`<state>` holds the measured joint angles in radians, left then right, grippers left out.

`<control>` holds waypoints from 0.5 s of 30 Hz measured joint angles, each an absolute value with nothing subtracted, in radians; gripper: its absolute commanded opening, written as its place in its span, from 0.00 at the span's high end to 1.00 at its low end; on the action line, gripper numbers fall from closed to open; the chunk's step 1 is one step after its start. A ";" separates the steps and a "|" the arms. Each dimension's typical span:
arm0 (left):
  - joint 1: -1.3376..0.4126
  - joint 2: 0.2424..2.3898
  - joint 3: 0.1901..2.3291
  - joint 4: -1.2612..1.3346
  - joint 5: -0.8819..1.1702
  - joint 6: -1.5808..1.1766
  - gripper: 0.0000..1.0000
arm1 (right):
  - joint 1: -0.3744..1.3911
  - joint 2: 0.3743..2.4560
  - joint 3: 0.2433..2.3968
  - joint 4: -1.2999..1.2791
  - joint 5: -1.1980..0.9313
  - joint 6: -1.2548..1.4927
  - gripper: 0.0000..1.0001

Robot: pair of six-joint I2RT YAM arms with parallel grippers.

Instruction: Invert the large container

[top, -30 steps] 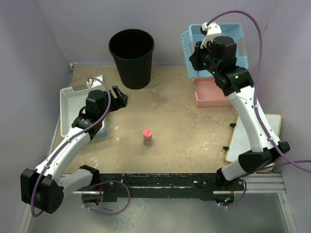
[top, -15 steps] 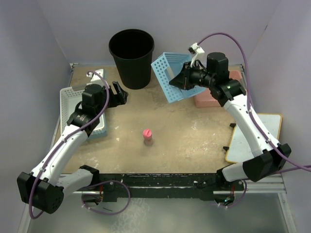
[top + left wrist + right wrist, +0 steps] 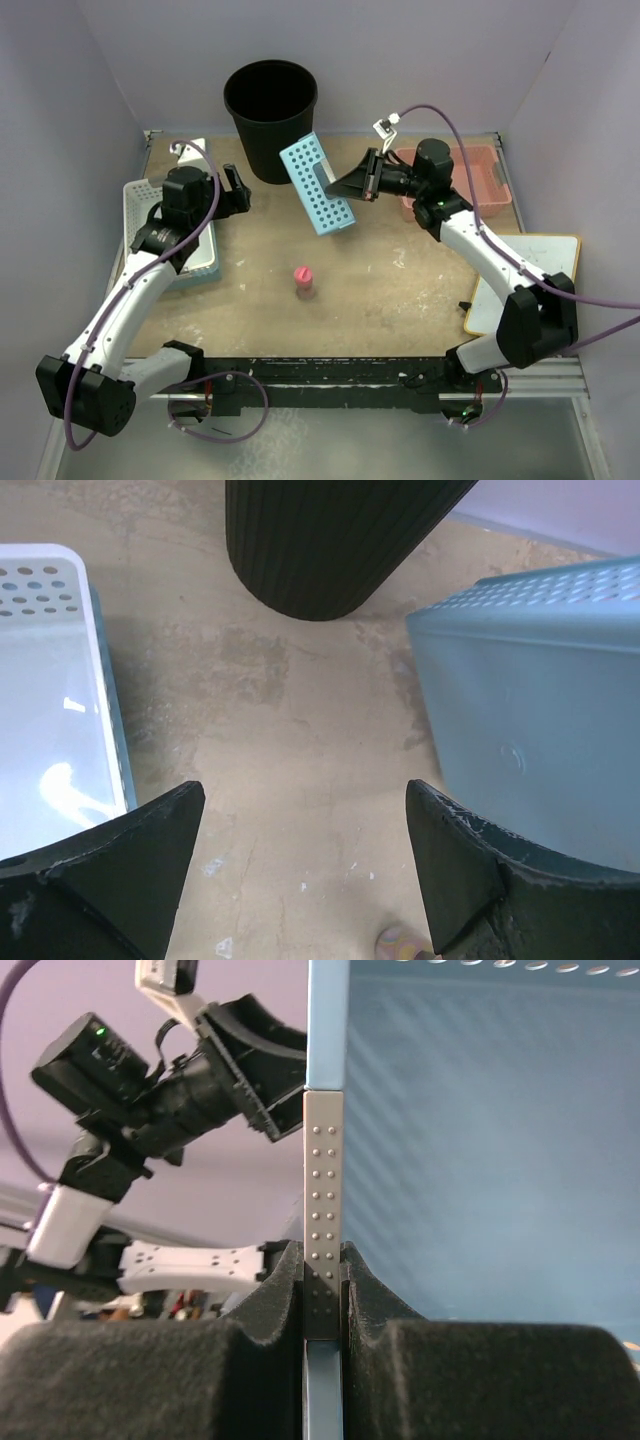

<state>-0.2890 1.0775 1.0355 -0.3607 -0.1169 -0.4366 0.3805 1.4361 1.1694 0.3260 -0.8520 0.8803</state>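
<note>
Right gripper [image 3: 345, 188] clamps blue basket [image 3: 312, 180]; large container [image 3: 270, 120] upright, mouth up.

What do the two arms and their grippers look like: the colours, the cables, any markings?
The left arm and the right arm have white link shells with black joints and bases. A thin purple cable loops along each. The left gripper and the right gripper have black fingers. A green light glows on the left wrist.

The tall round black bin [image 3: 271, 118] stands upright at the table's far edge, its open mouth up, tapering toward its base.
</note>
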 measured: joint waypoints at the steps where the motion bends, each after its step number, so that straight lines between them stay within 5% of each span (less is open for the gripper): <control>1: -0.288 1.082 1.035 -0.368 -0.116 -0.438 0.21 | 0.381 1.443 1.148 0.368 -0.870 0.923 1.00; 15: -0.214 1.090 1.096 -0.442 -0.079 -0.487 0.18 | 0.397 1.571 0.967 1.033 -0.909 1.430 1.00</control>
